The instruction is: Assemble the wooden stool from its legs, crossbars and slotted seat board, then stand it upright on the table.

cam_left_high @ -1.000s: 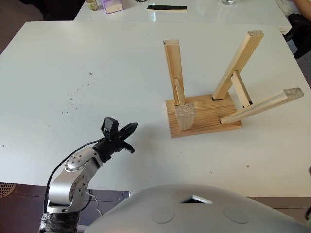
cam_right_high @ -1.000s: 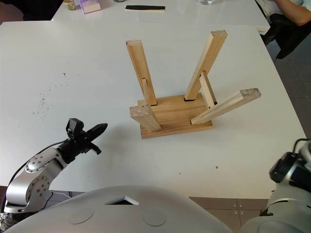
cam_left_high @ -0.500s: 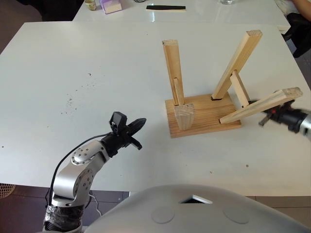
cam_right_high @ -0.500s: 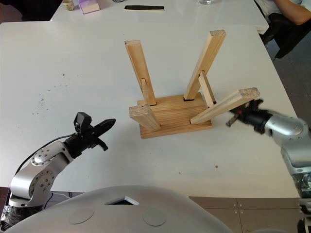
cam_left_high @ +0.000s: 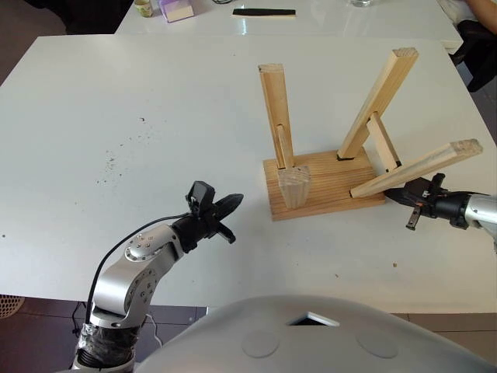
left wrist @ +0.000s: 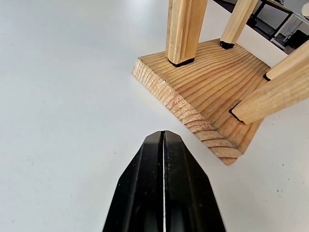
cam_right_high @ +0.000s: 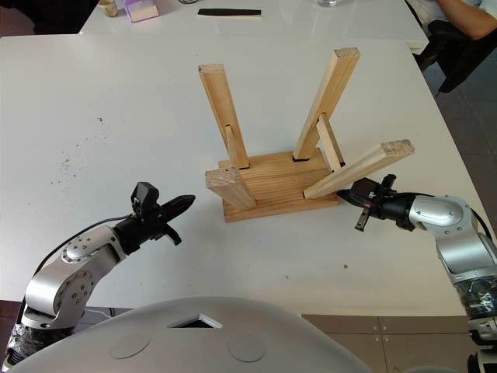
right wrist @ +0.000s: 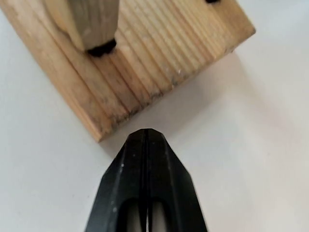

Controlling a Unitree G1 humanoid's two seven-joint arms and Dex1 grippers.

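Observation:
The wooden stool lies upside down on the white table, its seat board [cam_left_high: 326, 186] flat and its legs [cam_left_high: 277, 116] sticking up and splayed. One leg [cam_left_high: 419, 169] leans low toward the right. Two short crossbars [cam_left_high: 384, 141] sit in the leg slots. My left gripper [cam_left_high: 232, 204] is shut and empty, low over the table a short way left of the board's left edge [left wrist: 193, 116]. My right gripper [cam_right_high: 348, 196] is shut and empty, its tips close to the board's right front corner [right wrist: 104, 133], under the leaning leg.
The white table [cam_left_high: 116, 116] has bare room to the left and front of the stool, with small dark specks [cam_left_high: 112, 159] on the left. A second table behind holds a black strip [cam_left_high: 266, 12], a small box [cam_left_high: 178, 9] and a jar [cam_left_high: 144, 8].
My left gripper has moved right toward the board. My right arm came into view from the right and now has its tips at the board's right front corner, lower than half a second ago.

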